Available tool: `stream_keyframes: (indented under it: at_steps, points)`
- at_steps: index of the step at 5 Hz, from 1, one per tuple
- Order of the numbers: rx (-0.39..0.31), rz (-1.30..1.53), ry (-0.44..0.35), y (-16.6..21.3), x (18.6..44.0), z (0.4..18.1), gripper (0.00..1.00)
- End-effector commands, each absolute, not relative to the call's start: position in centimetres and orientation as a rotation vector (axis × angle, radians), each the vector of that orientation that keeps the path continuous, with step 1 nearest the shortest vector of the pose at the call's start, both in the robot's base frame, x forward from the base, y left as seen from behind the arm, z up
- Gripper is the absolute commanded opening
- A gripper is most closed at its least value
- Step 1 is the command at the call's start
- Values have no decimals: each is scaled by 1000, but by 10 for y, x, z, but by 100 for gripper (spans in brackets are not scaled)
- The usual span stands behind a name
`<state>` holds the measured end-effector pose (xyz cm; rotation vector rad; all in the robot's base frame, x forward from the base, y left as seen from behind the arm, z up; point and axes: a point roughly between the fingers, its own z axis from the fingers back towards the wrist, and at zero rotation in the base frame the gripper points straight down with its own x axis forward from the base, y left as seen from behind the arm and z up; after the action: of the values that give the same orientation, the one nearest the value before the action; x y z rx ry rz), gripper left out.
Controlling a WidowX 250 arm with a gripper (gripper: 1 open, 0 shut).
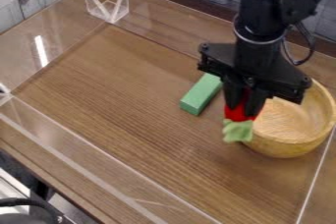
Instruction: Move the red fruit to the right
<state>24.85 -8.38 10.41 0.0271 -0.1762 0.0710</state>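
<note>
The red fruit (239, 124), a small red toy strawberry with a light green leafy cap at its lower end, hangs between the fingers of my black gripper (243, 113). The gripper is shut on it and holds it just above the table, at the left rim of the wooden bowl (294, 122). Most of the red body is hidden by the fingers; the green cap shows below them.
A green rectangular block (201, 94) lies on the wooden table (118, 90) just left of the gripper. Clear plastic walls (53, 41) enclose the table. A clear stand (106, 5) sits at the far left corner.
</note>
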Motion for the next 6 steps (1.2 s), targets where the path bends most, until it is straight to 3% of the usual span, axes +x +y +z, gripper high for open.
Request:
stream_keyframes:
  at_steps: [1, 6]
  points:
    - [18, 69, -214, -90, 257, 112, 0]
    - [37, 72, -234, -89, 255, 121, 0]
